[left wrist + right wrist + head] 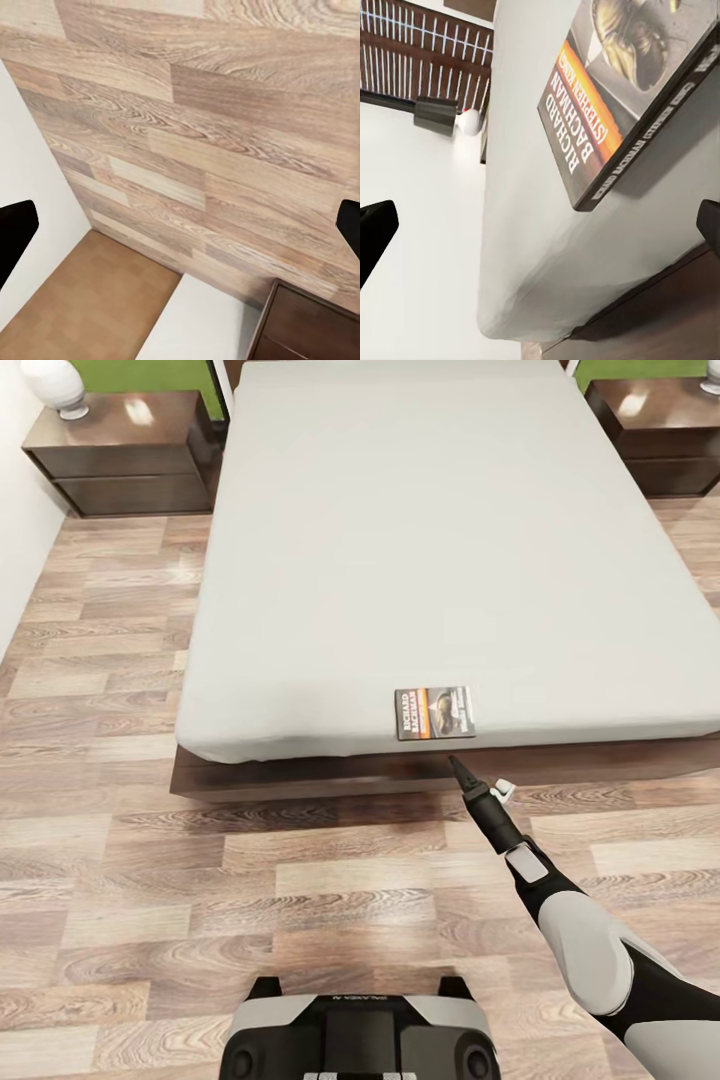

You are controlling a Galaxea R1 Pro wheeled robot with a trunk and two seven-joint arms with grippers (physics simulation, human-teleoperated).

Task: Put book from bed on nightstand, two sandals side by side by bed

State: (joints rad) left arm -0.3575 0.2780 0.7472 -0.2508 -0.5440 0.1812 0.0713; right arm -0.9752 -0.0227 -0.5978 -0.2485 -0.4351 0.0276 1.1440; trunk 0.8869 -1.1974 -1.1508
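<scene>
Right end effector just short of book

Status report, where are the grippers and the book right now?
Right gripper open, just short of the book. Book flat at the bed's near edge. Left gripper open over floor. Nothing in the way.

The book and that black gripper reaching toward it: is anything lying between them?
Nothing loose. In the head view, between the right gripper and the book there is a strip of bare mattress on the bed, then its dark wooden frame edge.
</scene>
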